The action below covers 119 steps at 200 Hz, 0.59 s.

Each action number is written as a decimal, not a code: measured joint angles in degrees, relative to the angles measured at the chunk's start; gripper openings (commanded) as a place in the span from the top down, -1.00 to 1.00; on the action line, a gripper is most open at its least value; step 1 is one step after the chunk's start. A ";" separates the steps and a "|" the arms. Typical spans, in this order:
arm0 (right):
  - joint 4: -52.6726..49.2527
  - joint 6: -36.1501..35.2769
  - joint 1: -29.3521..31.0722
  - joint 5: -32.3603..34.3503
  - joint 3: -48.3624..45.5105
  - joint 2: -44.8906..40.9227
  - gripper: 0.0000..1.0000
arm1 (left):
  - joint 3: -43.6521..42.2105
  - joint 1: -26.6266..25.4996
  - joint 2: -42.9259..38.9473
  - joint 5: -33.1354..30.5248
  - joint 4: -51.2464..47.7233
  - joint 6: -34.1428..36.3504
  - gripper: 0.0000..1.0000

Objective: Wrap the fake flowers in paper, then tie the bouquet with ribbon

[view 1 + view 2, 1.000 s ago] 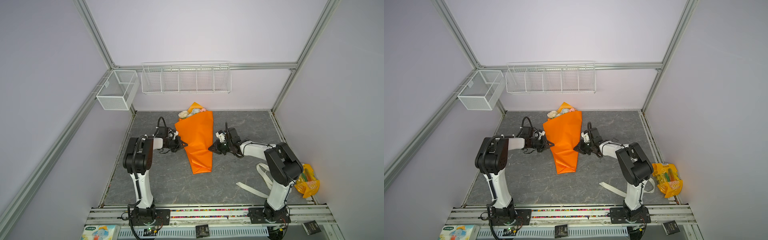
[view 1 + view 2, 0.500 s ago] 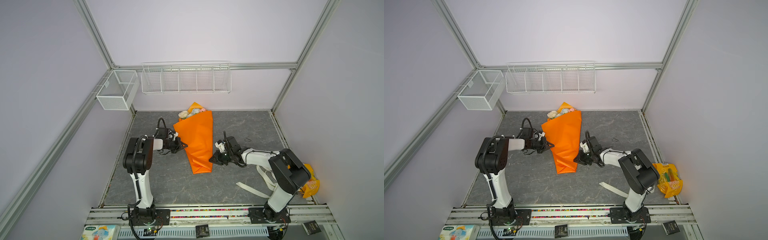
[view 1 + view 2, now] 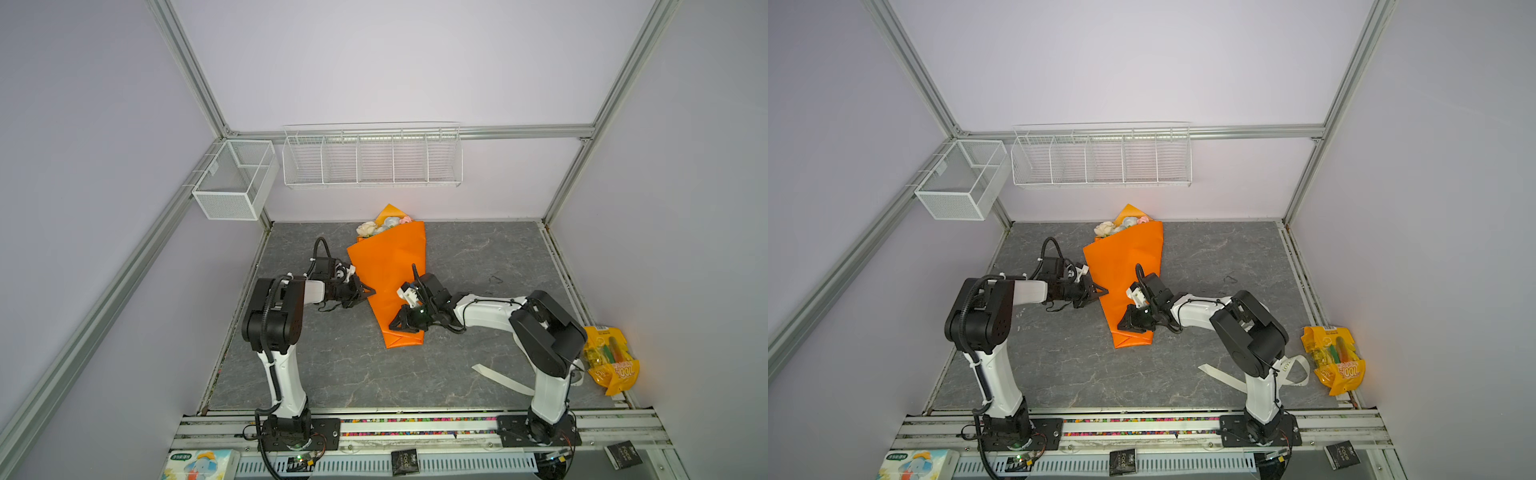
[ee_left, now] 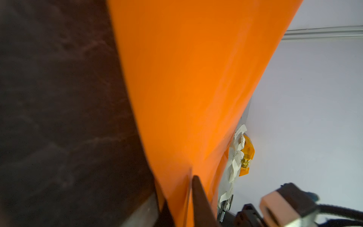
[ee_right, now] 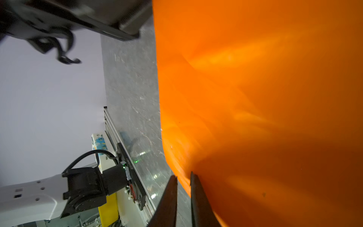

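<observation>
The bouquet of fake flowers lies on the grey table, rolled in an orange wrapping sheet point(image 3: 388, 274) point(image 3: 1125, 270). Only its cream and pink flower heads point(image 3: 382, 226) point(image 3: 1121, 226) show, at the far end; the stems are hidden. My left gripper point(image 3: 368, 291) point(image 3: 1100, 291) is at the wrap's left edge. In the left wrist view this gripper point(image 4: 179, 188) stands open with the sheet's edge between its jaws. My right gripper point(image 3: 399, 324) point(image 3: 1127, 324) is low across the wrap, at its left side, near the narrow end. There the right gripper point(image 5: 183, 176) stands open at the orange sheet point(image 5: 255, 98).
A cream ribbon point(image 3: 503, 378) point(image 3: 1221, 376) lies on the table by the right arm's base. A yellow snack bag point(image 3: 611, 361) sits at the right edge. Two white wire baskets point(image 3: 372, 156) point(image 3: 232, 180) hang on the back and left walls.
My right gripper has moved from the middle of the wrap's right edge toward the near narrow end and across to the left side. The left gripper's jaws have parted. The wrap has stayed in place.
</observation>
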 measured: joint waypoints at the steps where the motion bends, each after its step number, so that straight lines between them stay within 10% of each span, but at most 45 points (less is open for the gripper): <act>1: 0.02 0.02 0.07 0.00 -0.07 0.04 0.65 | -0.09 0.02 -0.24 -0.02 -0.13 0.11 0.16; 77: 1.92 1.07 0.92 0.00 -2.93 0.31 0.67 | -5.99 -0.98 -24.02 -17.88 -13.75 -1.42 -0.07; 119: 2.27 1.29 0.92 0.26 -3.08 0.59 0.67 | 0.98 -8.24 -20.63 -16.52 -10.69 -2.67 0.27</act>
